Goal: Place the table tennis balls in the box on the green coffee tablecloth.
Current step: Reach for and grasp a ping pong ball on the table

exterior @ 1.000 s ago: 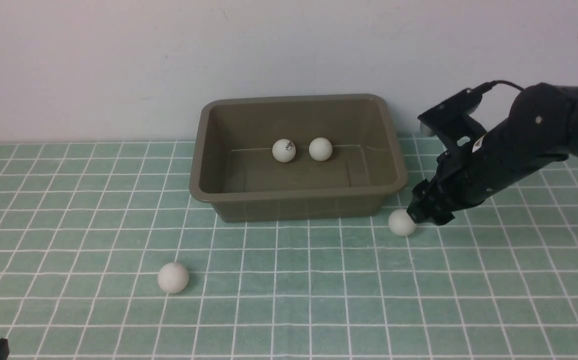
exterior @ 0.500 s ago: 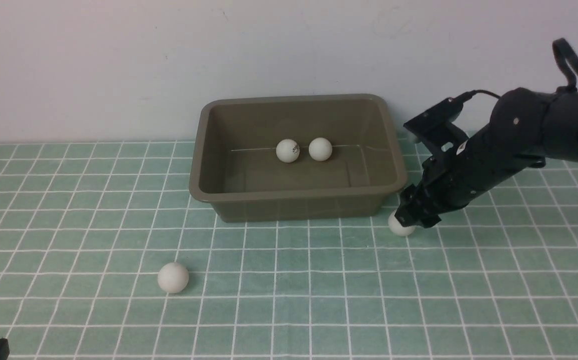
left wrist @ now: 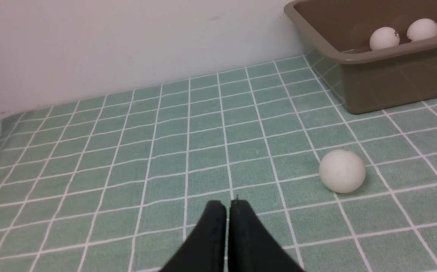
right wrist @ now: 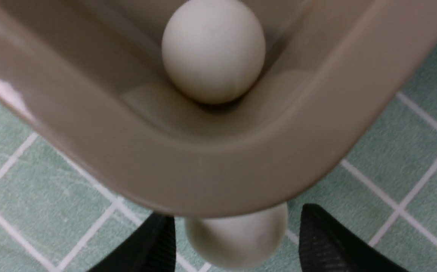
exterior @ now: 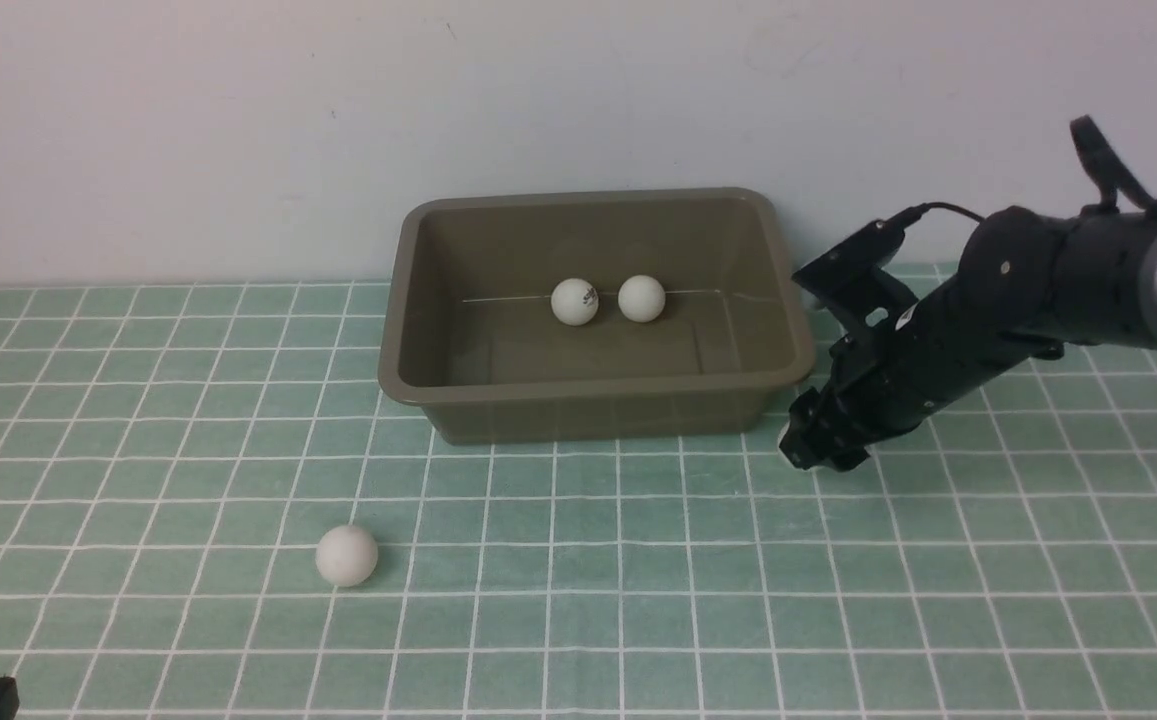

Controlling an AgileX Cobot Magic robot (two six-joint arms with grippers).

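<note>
Target ball (right wrist: 237,234): lying on the cloth (exterior: 638,600), just outside the front right corner of the box (exterior: 598,398) and sitting partly under its rolled rim.
Right claw (exterior: 808,450): standing apart, with one finger on each side of the target ball. A thin gap is showing on both sides, so it is not gripping.
Bearing: the ball is sitting squarely between the fingertips, with the box wall just beyond it.
Axis: it is round and has no long side, so any squeeze line is looking fine.
Nearer arm: the right, already on it.
Judgement: closing is looking like the next move. The overhanging rim is looking like the hazard on the lift.
Left claw (left wrist: 228,215): pressed together, holding nothing, held well above the cloth, well out from the box's front left.
Loose ball (exterior: 346,555): resting on the cloth off the box's front left, nearer the left claw.
In the box: two balls (exterior: 575,301) (exterior: 641,298) lying toward the back, and a third ball (right wrist: 213,49) lying in the front right corner.
</note>
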